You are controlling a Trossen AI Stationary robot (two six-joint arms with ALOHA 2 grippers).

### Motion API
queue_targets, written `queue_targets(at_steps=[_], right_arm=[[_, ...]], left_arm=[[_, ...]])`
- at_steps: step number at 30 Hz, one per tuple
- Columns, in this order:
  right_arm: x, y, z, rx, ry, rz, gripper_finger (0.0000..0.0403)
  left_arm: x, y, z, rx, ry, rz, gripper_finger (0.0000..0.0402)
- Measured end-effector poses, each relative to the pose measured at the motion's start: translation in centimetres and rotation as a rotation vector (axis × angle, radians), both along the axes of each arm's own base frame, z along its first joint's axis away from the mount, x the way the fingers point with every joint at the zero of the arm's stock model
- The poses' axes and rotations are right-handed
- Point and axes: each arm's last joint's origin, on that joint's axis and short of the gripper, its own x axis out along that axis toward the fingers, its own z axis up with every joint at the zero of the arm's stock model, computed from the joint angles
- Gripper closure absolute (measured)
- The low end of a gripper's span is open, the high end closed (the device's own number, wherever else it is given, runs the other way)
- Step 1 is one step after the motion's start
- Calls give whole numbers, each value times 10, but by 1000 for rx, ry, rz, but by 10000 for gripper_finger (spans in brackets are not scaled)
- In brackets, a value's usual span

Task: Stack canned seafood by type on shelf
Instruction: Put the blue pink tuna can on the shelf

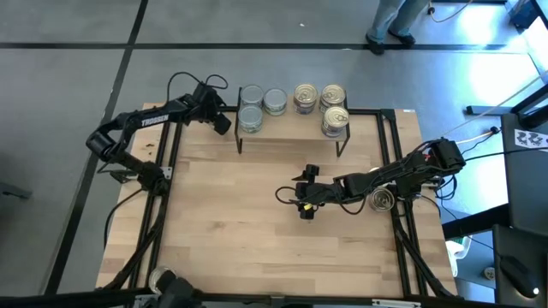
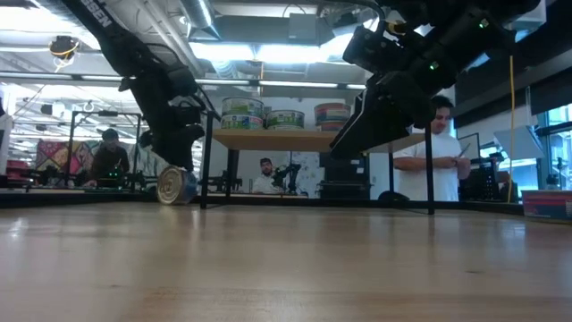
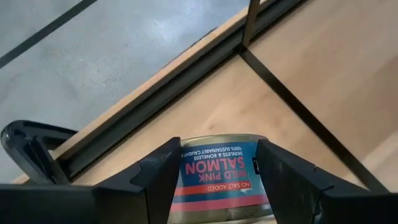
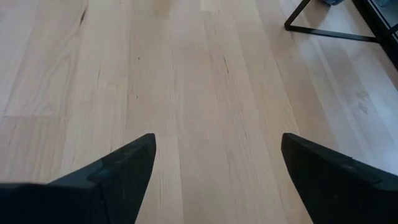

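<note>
Left gripper (image 3: pixel 214 186) clamped on blue-labelled salmon can (image 3: pixel 217 177), right gripper (image 4: pixel 214 174) spread, empty.

Right gripper (image 4: pixel 214 180) fingers (image 4: pixel 118 171) spread wide over bare wooden table (image 4: pixel 205 81); black shelf leg (image 4: pixel 323 28) beyond.

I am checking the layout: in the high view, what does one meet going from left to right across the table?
Left gripper holding a salmon can → silver-topped cans → gold-topped cans on the shelf → lone can on the table.

Salmon tin (image 3: pixel 221 180) half behind fingers (image 3: pixel 155 180)
</note>
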Motion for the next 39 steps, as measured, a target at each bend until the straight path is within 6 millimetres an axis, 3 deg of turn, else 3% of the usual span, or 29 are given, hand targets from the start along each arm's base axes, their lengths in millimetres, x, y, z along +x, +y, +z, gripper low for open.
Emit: queue_targets(at_steps=[12, 24, 39], right_arm=[[0, 0, 0, 0, 0, 0, 56], [0, 0, 0, -6, 2, 4, 56], [0, 0, 1, -7, -4, 6, 56]], left_arm=[[0, -14, 1, -72, 58, -11, 194], [-18, -66, 27, -229, 128, -26, 194], [4, -46, 5, -138, 136, -32, 194]])
